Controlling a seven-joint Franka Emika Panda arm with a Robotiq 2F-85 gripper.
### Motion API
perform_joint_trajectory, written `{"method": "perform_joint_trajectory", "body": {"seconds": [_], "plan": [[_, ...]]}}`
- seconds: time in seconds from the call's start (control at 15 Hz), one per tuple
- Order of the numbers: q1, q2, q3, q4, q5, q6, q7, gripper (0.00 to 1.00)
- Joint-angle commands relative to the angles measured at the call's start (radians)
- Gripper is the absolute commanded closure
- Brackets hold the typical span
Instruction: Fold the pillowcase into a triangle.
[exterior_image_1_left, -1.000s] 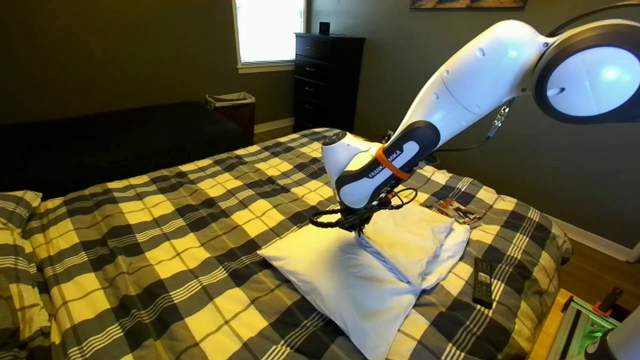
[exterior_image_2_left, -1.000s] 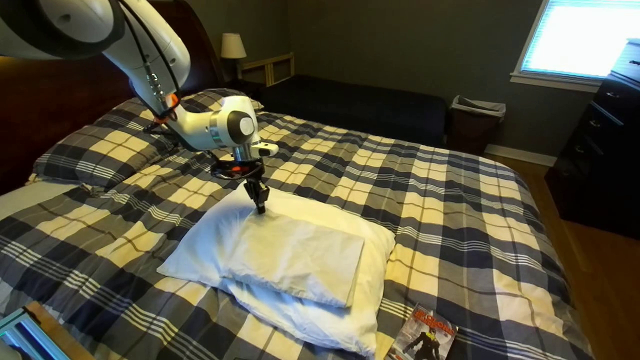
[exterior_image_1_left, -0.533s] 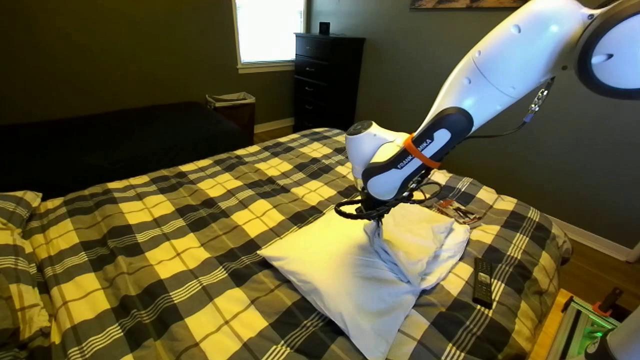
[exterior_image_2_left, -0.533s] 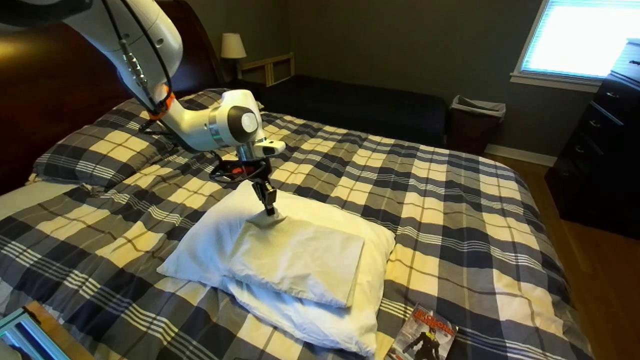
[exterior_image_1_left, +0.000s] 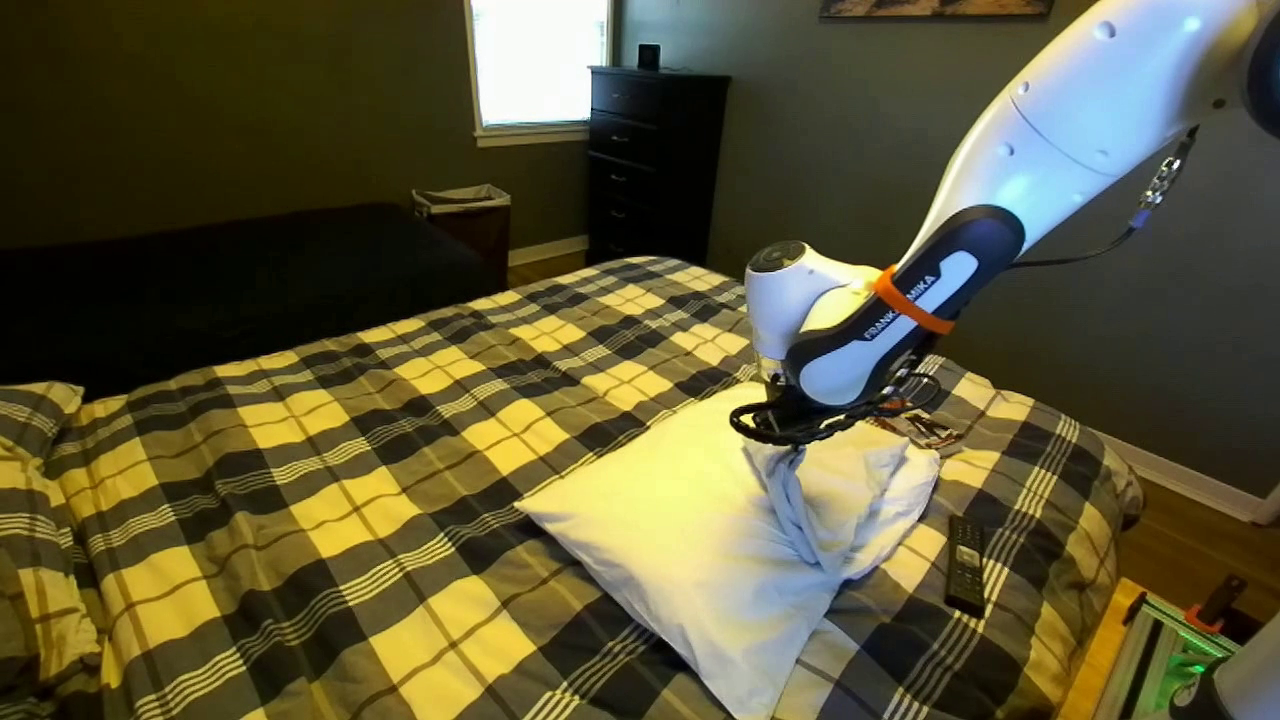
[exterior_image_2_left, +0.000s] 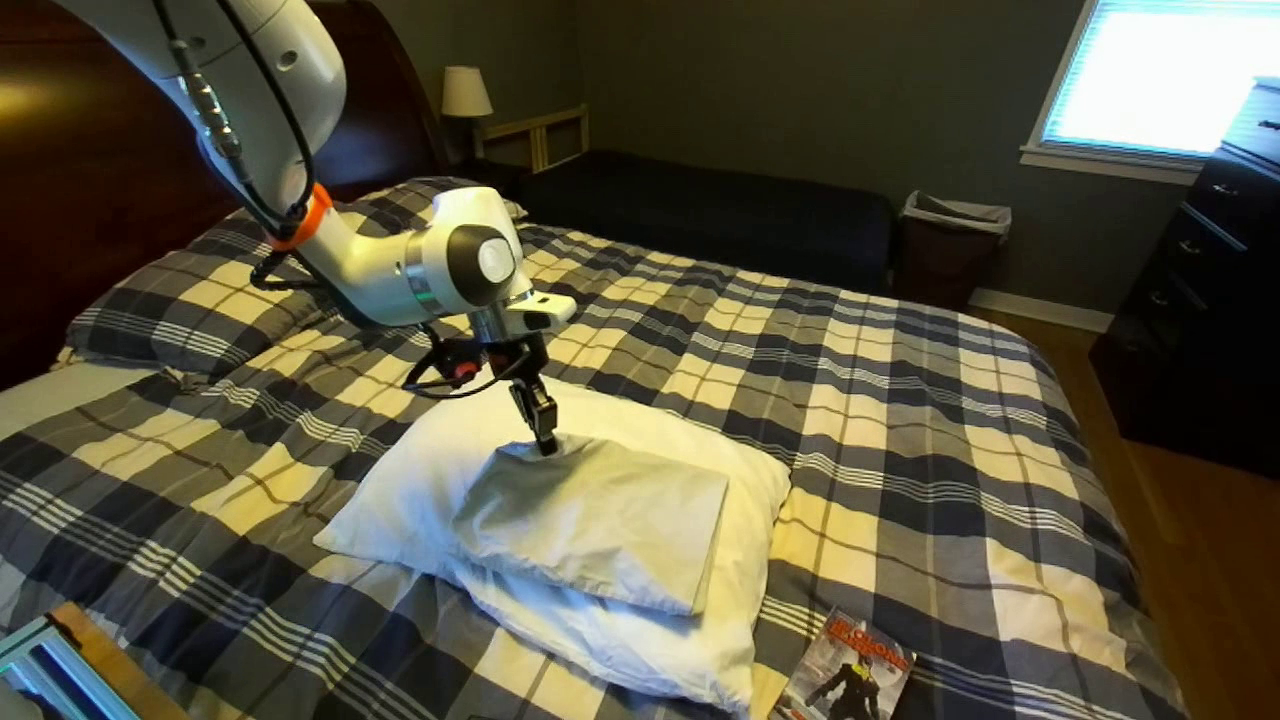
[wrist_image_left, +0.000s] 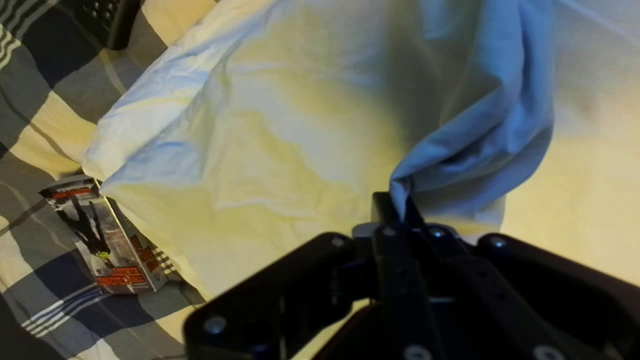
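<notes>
White pillow (exterior_image_2_left: 420, 490): lies on the plaid bedspread (exterior_image_2_left: 850, 450); shows in both exterior views.
Pillowcase (exterior_image_2_left: 600, 525): on top of the white pillow, which shows on several sides of it. Roughly rectangular fold, creased. One edge raised at the grip, the rest down on the white pillow.
End effector (wrist_image_left: 399, 210): grasping the pillowcase. Pinch of cloth caught between the fingertips (wrist_image_left: 382, 206), folds bunched and draping from there onto the white pillow.
Pose: just above the white pillow, pointing down, a bit tilted in an exterior view.
Arm (exterior_image_1_left: 1075, 125): white, extends over the white pillow, orange band (exterior_image_1_left: 910, 300) around it.
Remote (exterior_image_1_left: 966, 565): black, on the bedspread just beside the white pillow; only part of it in wrist view.
Case (exterior_image_2_left: 850, 668): dark figure and red lettering on the cover, just beside a corner of the white pillow.
Plaid pillow (exterior_image_2_left: 200, 290): well apart from the white pillow, patterned like the bedspread.
Room: lamp (exterior_image_2_left: 466, 92), bin (exterior_image_2_left: 945, 250), dresser (exterior_image_1_left: 655, 160), all well apart from the white pillow.
</notes>
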Motion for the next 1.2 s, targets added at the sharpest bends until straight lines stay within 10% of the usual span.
{"method": "perform_joint_trajectory", "body": {"seconds": [0.0,1.13], "plan": [[-0.025,-0.009,0.022,-0.006,-0.011,-0.002,0.006,0.97],[-0.125,0.035,-0.073,-0.012,-0.071,0.060,0.036,0.99]]}}
